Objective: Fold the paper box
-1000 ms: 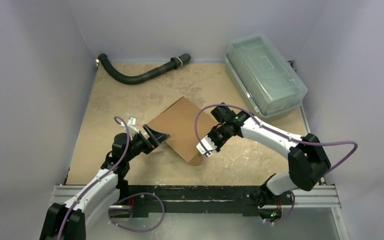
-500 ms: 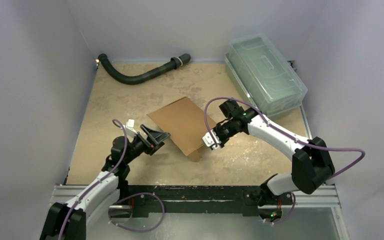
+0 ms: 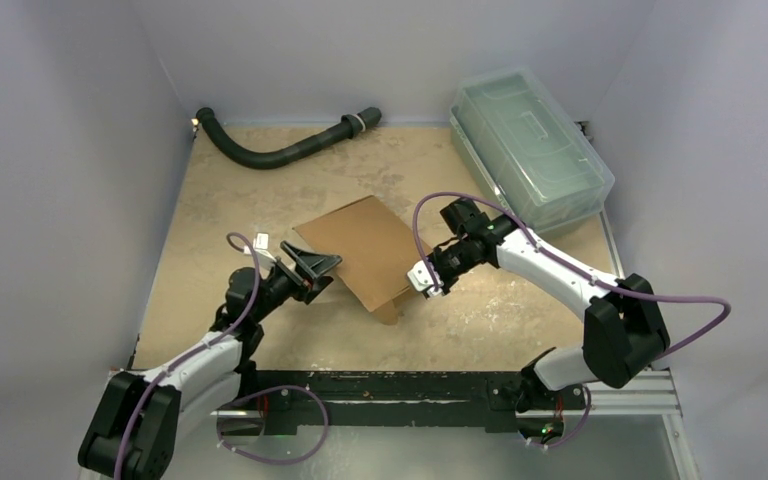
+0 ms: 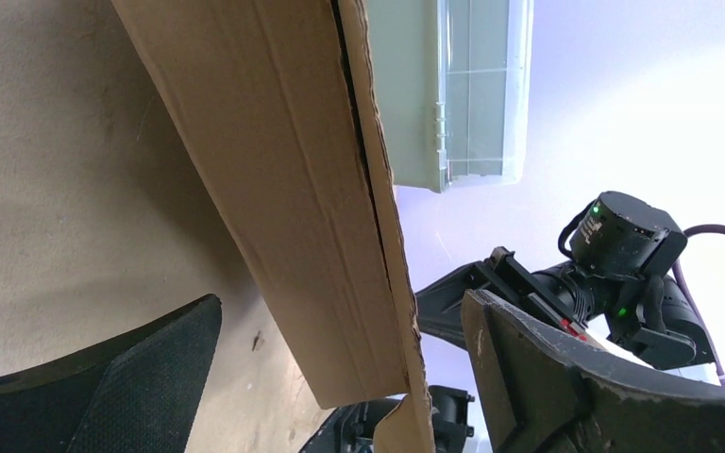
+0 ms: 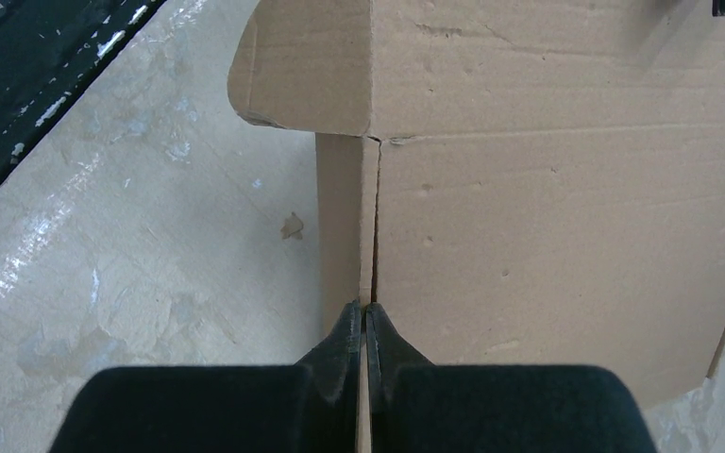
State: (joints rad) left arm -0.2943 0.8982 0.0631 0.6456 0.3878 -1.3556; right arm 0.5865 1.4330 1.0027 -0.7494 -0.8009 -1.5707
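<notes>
Top view: the partly folded brown corrugated-cardboard paper box (image 3: 360,250) lies mid-way on the tan speckled table (image 3: 220,200), between the arms. The left gripper (image 3: 312,266) is spread wide at its left edge. The right gripper (image 3: 426,283) is closed at its right edge.
Left wrist: the box edge sits between the spread jaws, unclamped.
Right wrist: the closed fingertips (image 5: 347,330) pinch the cardboard at a crease.
Risk: only tip pressure pins the box, so a left-side push could slide or pivot it. A hard clamp could crush the flap.
</notes>
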